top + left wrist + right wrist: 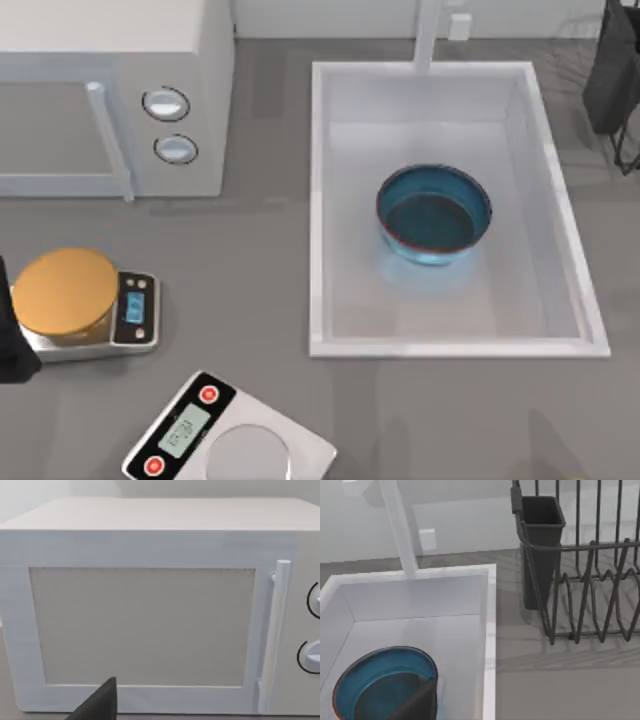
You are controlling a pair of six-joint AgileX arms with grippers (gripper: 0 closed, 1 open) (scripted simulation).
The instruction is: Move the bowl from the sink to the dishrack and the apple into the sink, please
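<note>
On the desk (260, 270): we see a grey surface carrying the sink, a microwave and two scales.
Sink (318, 200): a white rectangular basin right of the desk's middle, with its faucet post (428, 35) at the far short side.
Bowl (434, 214): it stands upright inside the sink, a little right of the basin's centre, apart from all four walls; blue with a thin reddish rim and a darker inside. In our right wrist view the bowl (375, 675) sits low in the basin.
Apple: we cannot find it from these angles.
Dishrack (590, 595): a dark wire rack just beside the sink's right rim, with a dark cutlery cup (542, 540) at its corner; its edge also shows at the top view's far right.
Microwave (110, 90): white, door closed, at the far left of the desk; our left wrist camera faces its door.
Scales: an orange-topped scale (65, 292) near the left edge, a silver scale (235, 440) at the near edge.
Left arm: parked at the desk's left edge, beside the orange-topped scale.
Right arm: out of the top view, its camera looking at bowl and rack.
Jaws: we cannot tell for either gripper whether they are released or clenched.
</note>
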